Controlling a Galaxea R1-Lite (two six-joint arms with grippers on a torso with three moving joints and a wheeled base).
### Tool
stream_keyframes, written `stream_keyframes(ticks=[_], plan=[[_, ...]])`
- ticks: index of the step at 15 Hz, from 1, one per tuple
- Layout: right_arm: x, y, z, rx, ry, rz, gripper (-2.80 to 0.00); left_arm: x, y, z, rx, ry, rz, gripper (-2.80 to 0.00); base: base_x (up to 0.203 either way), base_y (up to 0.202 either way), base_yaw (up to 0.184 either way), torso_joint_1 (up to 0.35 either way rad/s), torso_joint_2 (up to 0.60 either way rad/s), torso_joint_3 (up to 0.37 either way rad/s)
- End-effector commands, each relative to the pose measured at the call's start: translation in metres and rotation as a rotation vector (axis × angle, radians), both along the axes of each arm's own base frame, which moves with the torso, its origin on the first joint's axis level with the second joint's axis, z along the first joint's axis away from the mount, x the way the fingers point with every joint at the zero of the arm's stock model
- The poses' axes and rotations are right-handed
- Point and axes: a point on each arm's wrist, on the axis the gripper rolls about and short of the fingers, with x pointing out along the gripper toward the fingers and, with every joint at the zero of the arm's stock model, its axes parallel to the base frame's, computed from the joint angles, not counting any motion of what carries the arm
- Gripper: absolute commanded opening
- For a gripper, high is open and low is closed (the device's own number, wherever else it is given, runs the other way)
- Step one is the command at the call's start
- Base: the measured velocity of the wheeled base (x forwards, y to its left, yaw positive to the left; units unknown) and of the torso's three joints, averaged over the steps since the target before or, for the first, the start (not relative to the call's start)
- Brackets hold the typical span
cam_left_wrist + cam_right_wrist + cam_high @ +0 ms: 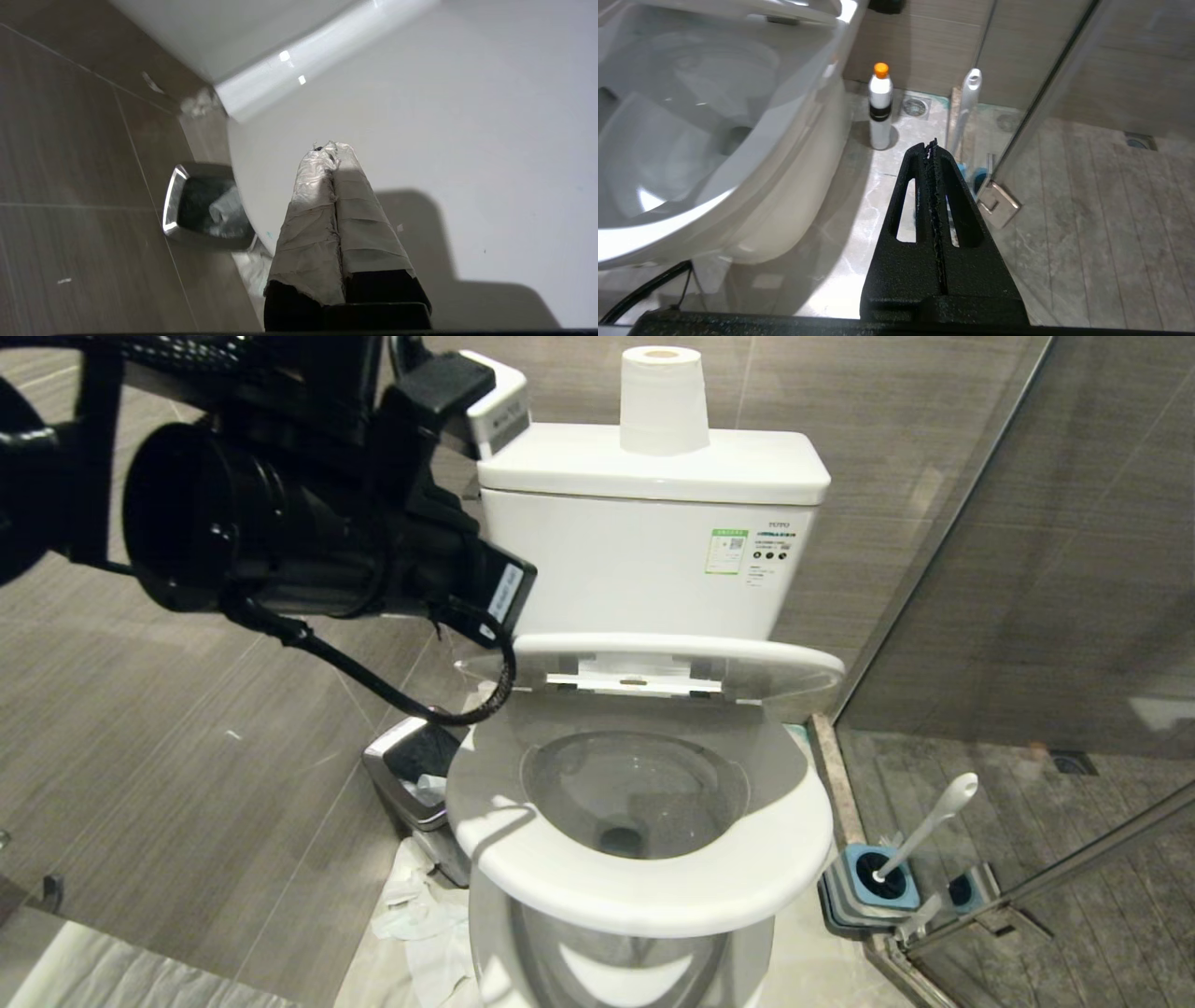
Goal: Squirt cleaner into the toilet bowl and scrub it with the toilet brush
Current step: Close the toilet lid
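The toilet bowl [644,803] sits dead centre, seat down, lid up. The toilet brush [924,835] leans in its blue-and-grey holder [873,887] at four o'clock from it. The left gripper [332,148], tape-wrapped, is pressed closed near the tank; the right gripper [933,145] hangs closed, empty, beside the bowl.

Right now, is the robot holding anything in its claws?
No, nothing. The left gripper is shut and empty, up beside the toilet. The right gripper is shut and empty too. The toilet brush stands in its holder on the floor.
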Motion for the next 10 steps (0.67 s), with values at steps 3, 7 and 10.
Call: stream_keyframes(ticks=[3, 7, 10], plan=[[0.001, 0.0, -0.003, 0.0, 0.012, 0.001, -2.8, -0.003, -0.005, -0.026, 0.133, 0.157, -0.013, -2.8, 0.0, 0.0, 0.0, 0.0, 0.0, 0.0], [0.001, 0.0, -0.003, 0.0, 0.012, 0.0, -2.8, -0.021, -0.009, -0.05, 0.214, 0.254, -0.044, -2.8, 0.0, 0.0, 0.0, 0.0, 0.0, 0.0], [0.001, 0.0, -0.003, 0.0, 0.012, 0.001, -2.8, -0.029, -0.013, -0.07, 0.272, 0.305, -0.072, -2.8, 0.0, 0.0, 0.0, 0.0, 0.0, 0.0]])
